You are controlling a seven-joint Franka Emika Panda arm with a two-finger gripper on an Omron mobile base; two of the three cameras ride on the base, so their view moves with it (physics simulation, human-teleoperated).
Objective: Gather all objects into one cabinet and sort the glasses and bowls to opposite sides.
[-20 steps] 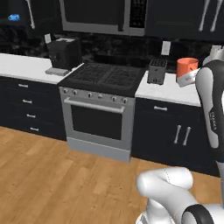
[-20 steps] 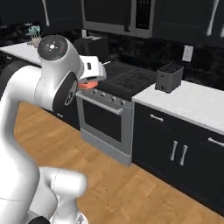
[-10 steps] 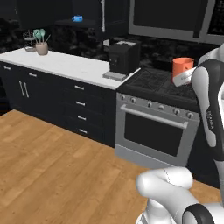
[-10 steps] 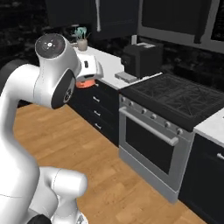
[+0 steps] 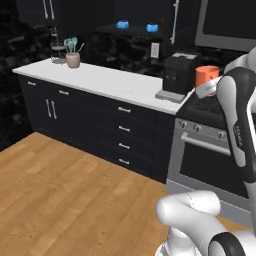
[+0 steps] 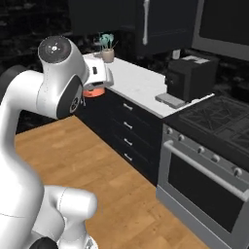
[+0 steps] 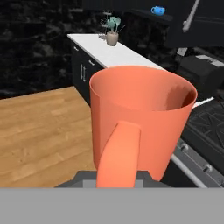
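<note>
The orange-red cup (image 7: pixel 142 122) is held upright in the gripper (image 5: pixel 210 85), pinched at its handle, beside the arm and above the stove's edge. The open cabinet (image 5: pixel 135 30) lies up and to the left of the cup in the left base view, across the white counter (image 5: pixel 100 80), with two blue bowls (image 5: pixel 122 24) already seen on its shelf. The cup must therefore be carried leftward and upward.

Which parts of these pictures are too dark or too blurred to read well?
Left base view: the open cabinet is very dark, its two blue bowls mere soft spots. Right base view: the backsplash is almost black and grainy. Hand view: the cup is bright and sharp, while the pot far behind it looks small and soft.
</note>
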